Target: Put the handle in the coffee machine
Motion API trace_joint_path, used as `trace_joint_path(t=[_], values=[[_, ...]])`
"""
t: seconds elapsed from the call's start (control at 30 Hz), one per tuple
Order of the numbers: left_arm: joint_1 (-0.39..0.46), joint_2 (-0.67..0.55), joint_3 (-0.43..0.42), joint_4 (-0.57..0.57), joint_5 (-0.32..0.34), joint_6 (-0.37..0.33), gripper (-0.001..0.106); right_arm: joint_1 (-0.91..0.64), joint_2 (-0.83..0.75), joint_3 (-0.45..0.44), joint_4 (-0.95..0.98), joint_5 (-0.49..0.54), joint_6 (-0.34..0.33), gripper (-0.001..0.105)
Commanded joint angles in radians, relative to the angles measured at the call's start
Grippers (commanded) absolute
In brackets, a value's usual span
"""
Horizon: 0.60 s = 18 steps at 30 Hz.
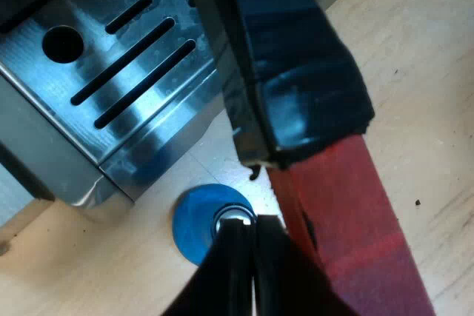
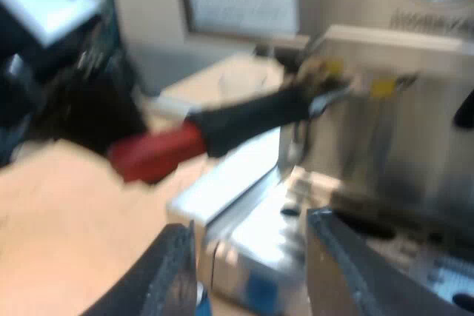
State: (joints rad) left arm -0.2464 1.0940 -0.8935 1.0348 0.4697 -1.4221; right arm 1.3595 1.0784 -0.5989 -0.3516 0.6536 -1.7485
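Insertion was in hand: the handle (image 2: 244, 120) stood at the coffee machine's (image 2: 415, 146) front, its red end by the left gripper (image 1: 250, 234) (whether its jaws were clamped, I could not tell). The right gripper's (image 2: 252, 257) jaws stood apart over the drip tray (image 2: 237, 186); locking likely required a sideways turn.
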Motion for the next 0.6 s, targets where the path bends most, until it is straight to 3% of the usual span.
trace_joint_path(t=[0.03, 0.23, 0.4, 0.6], values=[[-0.033, -0.011, 0.0, 0.009, 0.142, -0.003, 0.0, 0.002, -0.034, 0.005, 0.052, -0.053, 0.005, 0.037], [-0.11, -0.011, 0.0, 0.013, 0.128, -0.045, 0.0, 0.002, -0.105, 0.005, 0.106, -0.097, 0.023, 0.037], [-0.199, -0.011, 0.0, -0.005, 0.04, -0.059, 0.0, -0.03, -0.138, 0.005, 0.136, -0.08, 0.023, 0.037], [-0.224, -0.011, 0.0, -0.019, 0.038, -0.059, 0.0, -0.071, -0.154, 0.005, 0.131, -0.084, -0.005, 0.037]])
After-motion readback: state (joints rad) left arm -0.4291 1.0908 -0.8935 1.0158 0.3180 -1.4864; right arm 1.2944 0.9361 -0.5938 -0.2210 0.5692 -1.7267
